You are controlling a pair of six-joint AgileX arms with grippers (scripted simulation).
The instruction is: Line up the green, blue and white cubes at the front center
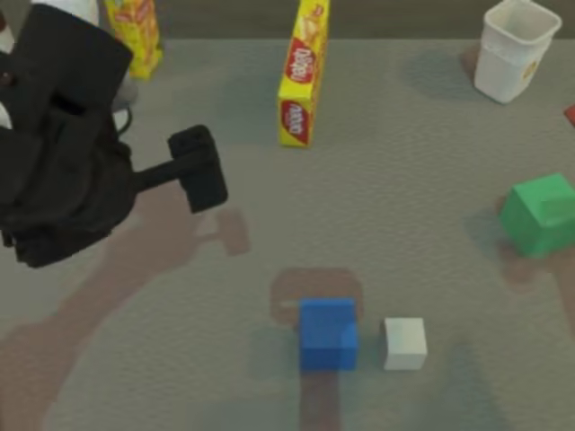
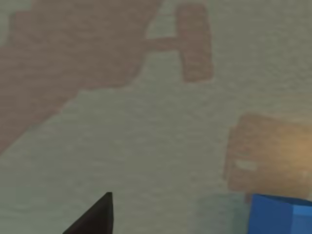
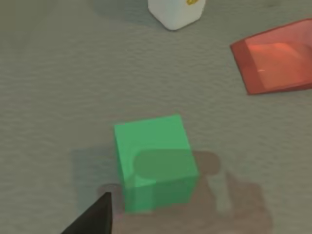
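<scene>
The matte blue cube (image 1: 327, 333) is seen resting by a reddish-brown shadow at the front centre of the grey textured table (image 1: 404, 180), and the smaller off-white cube (image 1: 405, 343) is set just beside it on the right, apart by a narrow gap. These two are judged to be already in line. The large bright green cube (image 1: 539, 214) lies well apart at the table's right edge, so the row is judged to be unfinished (one cube of three is yet to be brought in).

The left gripper (image 1: 199, 168) is held above the table at the left, clear of every cube, its black arm filling the upper left corner of the top view. In its wrist view only one dark finger (image 2: 95, 217) is shown, with a corner of the blue cube at the edge, so the state of the jaws cannot be told.

The right arm is not seen from above. Its wrist camera looks down on the green cube, which fills the middle of that view, with one dark finger (image 3: 95, 217) next to its lower corner; whether those jaws are wide or narrow cannot be told. The pose suggests an approach to that cube.

A white plastic cup (image 1: 514, 49), two tall yellow snack boxes (image 1: 304, 76) and a flat red object (image 3: 275, 56) stand aside, out of the row's way.
</scene>
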